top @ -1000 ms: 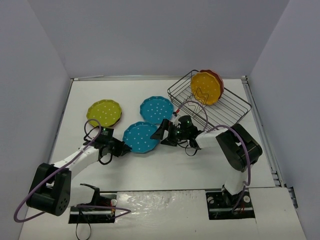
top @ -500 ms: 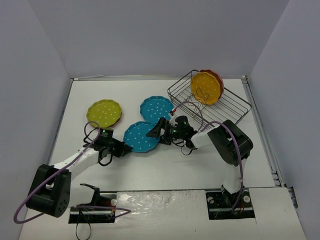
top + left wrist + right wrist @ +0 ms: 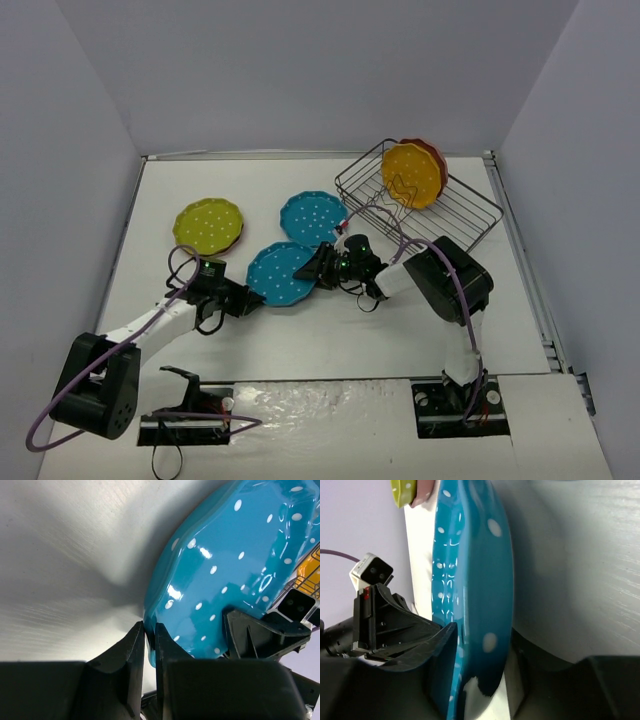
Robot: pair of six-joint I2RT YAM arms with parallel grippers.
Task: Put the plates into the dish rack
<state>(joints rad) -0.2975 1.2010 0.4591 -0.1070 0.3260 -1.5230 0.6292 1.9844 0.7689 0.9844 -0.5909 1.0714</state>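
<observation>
From above, the left claw (image 3: 243, 299) holds the near-left rim of a round, scallop-edged teal blue plate with white dots (image 3: 280, 275). The right claw (image 3: 322, 267) meets the opposite rim. This looks like a handover to the arm nearer the rectangular black wire dish rack (image 3: 460, 212). An orange dotted plate (image 3: 410, 175) stands on edge in the rack, with a reddish plate (image 3: 437, 158) behind it. A second teal plate (image 3: 313, 218) and a lime green plate (image 3: 208, 225) lie flat on the white bench (image 3: 330, 340).

In the left wrist view, the left claw (image 3: 149, 630) is closed almost fully, pinching the thin rim. The plate is tipped up with shadow beneath it, probably to let a finger slip under the far edge.

In the right wrist view, the right claw (image 3: 482, 645) has a finger on each face of the rim. It appears to pinch the plate, though the lower finger's contact is partly hidden.
</observation>
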